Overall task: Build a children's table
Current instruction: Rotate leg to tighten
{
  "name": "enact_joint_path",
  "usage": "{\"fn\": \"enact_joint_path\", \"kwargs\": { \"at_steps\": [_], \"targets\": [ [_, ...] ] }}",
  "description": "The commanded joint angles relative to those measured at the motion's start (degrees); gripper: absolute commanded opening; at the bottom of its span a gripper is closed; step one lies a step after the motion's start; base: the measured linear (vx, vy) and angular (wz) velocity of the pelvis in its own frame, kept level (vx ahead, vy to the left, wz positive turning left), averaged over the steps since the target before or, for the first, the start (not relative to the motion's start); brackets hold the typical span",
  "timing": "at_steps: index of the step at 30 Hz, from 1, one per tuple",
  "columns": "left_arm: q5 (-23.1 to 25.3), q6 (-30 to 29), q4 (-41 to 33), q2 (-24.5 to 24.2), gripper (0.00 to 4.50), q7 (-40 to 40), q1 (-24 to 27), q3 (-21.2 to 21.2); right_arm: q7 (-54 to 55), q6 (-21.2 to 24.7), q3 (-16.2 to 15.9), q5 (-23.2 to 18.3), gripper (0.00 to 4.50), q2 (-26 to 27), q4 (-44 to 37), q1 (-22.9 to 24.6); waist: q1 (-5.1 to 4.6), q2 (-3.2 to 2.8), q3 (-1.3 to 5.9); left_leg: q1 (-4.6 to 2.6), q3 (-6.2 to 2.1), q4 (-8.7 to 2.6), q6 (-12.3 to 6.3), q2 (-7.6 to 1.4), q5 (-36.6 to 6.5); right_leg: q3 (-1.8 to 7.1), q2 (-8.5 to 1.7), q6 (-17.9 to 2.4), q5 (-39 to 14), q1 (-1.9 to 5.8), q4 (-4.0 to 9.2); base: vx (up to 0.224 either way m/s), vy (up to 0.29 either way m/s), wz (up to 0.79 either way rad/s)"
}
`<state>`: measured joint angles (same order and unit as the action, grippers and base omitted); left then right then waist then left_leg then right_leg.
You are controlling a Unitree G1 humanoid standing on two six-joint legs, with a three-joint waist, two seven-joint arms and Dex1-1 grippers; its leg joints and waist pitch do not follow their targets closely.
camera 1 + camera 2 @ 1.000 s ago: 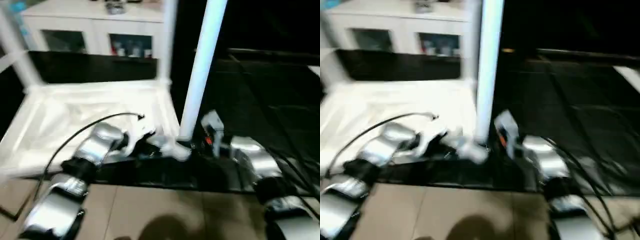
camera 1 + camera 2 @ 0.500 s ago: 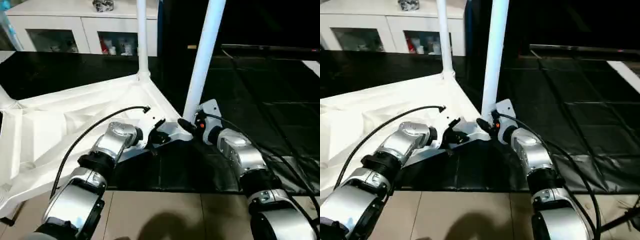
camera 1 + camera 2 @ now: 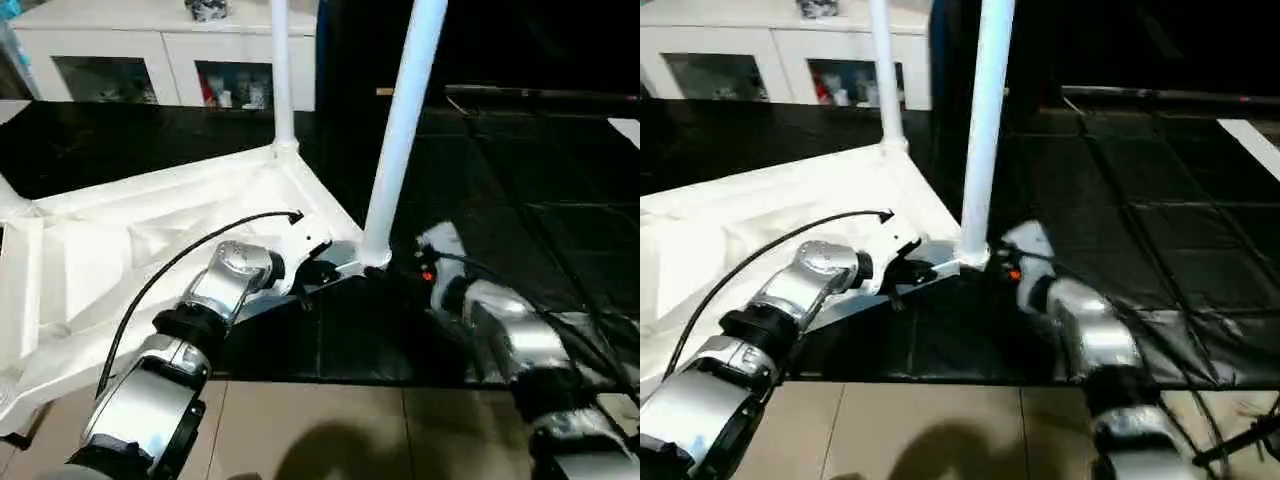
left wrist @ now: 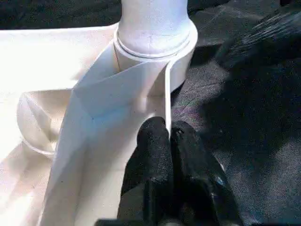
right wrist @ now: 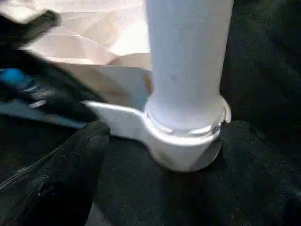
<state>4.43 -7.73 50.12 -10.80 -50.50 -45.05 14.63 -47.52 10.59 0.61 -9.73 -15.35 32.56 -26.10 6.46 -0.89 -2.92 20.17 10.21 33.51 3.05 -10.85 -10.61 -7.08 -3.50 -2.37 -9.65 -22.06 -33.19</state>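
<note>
The white table top (image 3: 120,260) lies upside down on a black mat, ribbed underside up. One white leg (image 3: 400,120) stands upright in the near right corner socket (image 5: 183,141). A second leg (image 3: 278,70) stands in the far corner. My left gripper (image 4: 168,132) is shut on the top's thin rim just short of that near socket (image 4: 155,42). My right gripper (image 5: 167,136) is open a little back from the leg's base, with one black finger (image 5: 70,174) on each side of the socket and touching neither.
A white cabinet with glass doors (image 3: 160,60) stands at the back left. The black mat (image 3: 520,200) stretches to the right and behind. Tan floor tiles (image 3: 320,430) run along the near edge. A black cable (image 3: 180,262) arcs over my left forearm.
My right gripper has drawn back from the leg's base, toward me and to the right. My left gripper has kept its hold on the rim. The camera has steadied.
</note>
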Motion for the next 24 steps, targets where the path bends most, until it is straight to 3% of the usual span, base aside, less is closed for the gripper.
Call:
{"fn": "enact_joint_path", "kwargs": {
  "at_steps": [1,4,7,8,10,13,16,18,19,20,22,23,24],
  "targets": [
    [-1.1,3.2,-2.1,-0.7,0.0,0.0,-0.3,-1.4,-2.8,1.0,0.7,-1.9,4.34,-1.2,-3.4,0.9,0.53,0.46,3.81,-0.03,-1.22,-3.64,-4.48,-3.05,-9.2,3.79,-6.2,-7.7,-16.2,3.24,4.3,0.0,0.0,0.0],
    [-2.4,3.0,-4.2,-0.7,0.0,-1.7,0.5,-1.9,-7.5,3.9,0.6,-5.4,4.45,-2.7,-9.1,3.2,0.94,0.5,4.2,0.19,-1.12,-3.3,-5.58,-2.99,-6.9,3.7,-6.17,-8.4,-12.9,3.32,3.79,0.0,0.0,0.0],
    [-3.8,1.3,-7.3,-1.0,0.44,-4.1,1.5,-2.1,-10.9,8.2,-0.1,-8.9,4.5,-3.2,-14.3,4.4,1.15,0.5,4.38,0.52,-1.13,-3.11,-6.81,-3.09,-5.1,3.61,-6.11,-8.9,-10.0,3.31,3.43,0.0,0.0,0.0],
    [-4.4,0.2,-9.1,-1.5,0.44,-5.0,2.2,-2.2,-11.9,9.1,-0.8,-9.9,4.5,-2.9,-15.9,4.6,1.52,0.3,4.9,0.71,-1.23,-2.77,-7.04,-3.45,-2.7,3.67,-6.27,-10.0,-6.2,3.18,2.53,0.0,0.0,0.0],
    [-5.1,-1.5,-11.6,-2.1,0.58,-5.9,3.2,-2.5,-12.3,9.3,-1.5,-10.7,4.5,-2.3,-17.2,4.4,1.75,0.09,4.55,0.66,-1.15,-2.77,-7.53,-3.61,-3.3,3.58,-6.04,-10.7,-5.8,2.51,2.73,0.0,0.0,0.0],
    [-6.8,-6.4,-18.1,-4.5,0.82,-7.2,5.6,-3.4,-11.1,9.2,-1.7,-11.6,4.5,-0.1,-18.3,3.4,2.11,0.04,4.32,0.43,-1.22,-3.16,-5.55,-3.77,-6.2,3.66,-6.49,-10.5,-9.8,2.51,2.97,0.0,0.0,0.0],
    [-8.2,-11.8,-25.6,-8.3,1.1,-9.8,8.9,-3.7,-10.8,10.4,-2.1,-12.4,4.5,1.2,-19.4,2.9,2.06,0.02,3.89,-0.1,-1.17,-3.6,-2.98,-3.62,-9.3,3.85,-6.35,-8.1,-16.5,2.15,3.88,0.0,0.0,0.0],
    [-8.9,-14.4,-29.2,-10.1,1.24,-11.2,10.5,-3.9,-10.7,10.9,-2.3,-12.6,4.5,1.7,-19.8,2.7,1.92,-0.25,3.98,-0.08,-1.44,-3.85,-2.05,-3.85,-9.3,3.93,-6.34,-8.1,-15.9,2.22,3.42,0.0,0.0,0.0],
    [-10.2,-18.3,-34.5,-13.2,1.36,-12.8,13.1,-4.5,-10.6,11.2,-2.9,-12.8,4.5,2.5,-20.2,2.4,1.66,0.36,4.01,-0.14,-1.39,-3.96,-1.58,-4.01,-9.2,4.04,-6.36,-8.7,-14.6,2.24,3.08,0.0,0.0,0.0],
    [-11.0,-20.8,-38.2,-15.6,1.48,-14.0,15.1,-5.0,-10.5,11.2,-3.3,-12.8,4.5,3.1,-20.3,2.2,1.22,0.03,3.7,0.56,-1.52,-4.26,-1.74,-3.77,-9.0,4.1,-6.28,-9.1,-14.5,2.41,2.93,0.0,0.0,0.0],
    [-13.4,-25.5,-46.0,-20.8,1.6,-15.7,19.8,-6.9,-9.8,10.7,-4.3,-12.2,4.5,4.4,-19.6,1.5,1.23,0.2,3.72,-0.08,-1.14,-3.96,-1.37,-3.52,-9.3,4.25,-6.19,-9.2,-14.8,2.01,3.2,0.0,0.0,0.0],
    [-13.5,-25.7,-46.3,-21.0,1.71,-15.8,20.0,-7.1,-9.8,10.6,-4.4,-12.1,4.5,4.5,-19.5,1.4,1.27,0.04,3.73,0.17,-1.37,-4.06,-1.11,-3.58,-9.1,4.26,-6.37,-9.5,-14.6,2.25,2.81,0.0,0.0,0.0],
    [-15.0,-28.2,-50.2,-23.4,1.81,-16.4,22.6,-8.5,-9.2,10.2,-4.9,-11.6,4.5,5.3,-18.7,0.9,1.32,0.17,3.68,-0.23,-1.25,-4.05,-0.91,-3.65,-9.6,4.3,-6.31,-9.6,-15.2,1.9,2.87,0.0,0.0,0.0]
  ]
}}
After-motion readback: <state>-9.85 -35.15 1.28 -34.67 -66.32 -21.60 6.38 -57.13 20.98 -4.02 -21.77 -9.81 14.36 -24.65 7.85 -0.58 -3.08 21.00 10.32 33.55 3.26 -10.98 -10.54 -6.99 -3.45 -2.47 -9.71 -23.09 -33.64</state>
